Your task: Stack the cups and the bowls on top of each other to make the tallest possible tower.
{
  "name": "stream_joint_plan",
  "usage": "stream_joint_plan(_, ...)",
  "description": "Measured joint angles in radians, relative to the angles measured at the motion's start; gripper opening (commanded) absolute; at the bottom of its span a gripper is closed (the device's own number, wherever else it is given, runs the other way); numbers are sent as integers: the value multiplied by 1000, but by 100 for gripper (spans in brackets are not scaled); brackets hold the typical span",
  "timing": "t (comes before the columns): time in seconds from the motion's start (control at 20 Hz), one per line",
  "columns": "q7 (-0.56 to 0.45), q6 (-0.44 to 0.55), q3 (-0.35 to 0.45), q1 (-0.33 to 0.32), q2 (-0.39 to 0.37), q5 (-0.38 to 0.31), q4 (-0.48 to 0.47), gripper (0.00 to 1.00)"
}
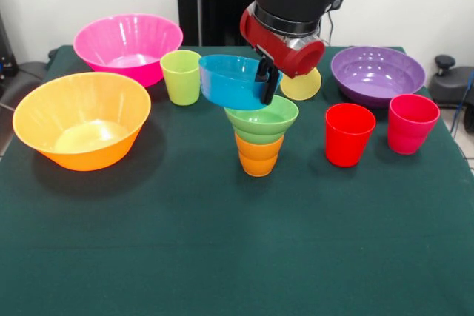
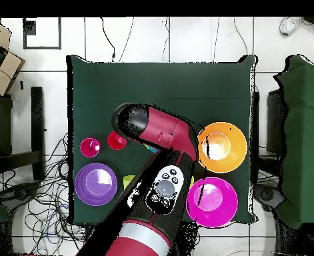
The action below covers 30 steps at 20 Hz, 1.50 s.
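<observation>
The gripper point(image 1: 267, 81) is clamped on the right rim of the small blue bowl point(image 1: 231, 81), seemingly just above and left of the light green bowl point(image 1: 262, 122) on the orange cup point(image 1: 258, 155), so releasing off-centre could topple the tower.

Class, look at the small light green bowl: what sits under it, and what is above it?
Under the light green bowl stands the orange ribbed cup, its rim showing around the bowl's base. Above, the tool holds the tilted blue bowl.
</observation>
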Motion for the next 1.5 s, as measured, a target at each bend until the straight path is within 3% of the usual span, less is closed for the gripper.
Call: stream_joint_plan(1.5, 50, 0, -2, 17, 0, 0, 0, 0)
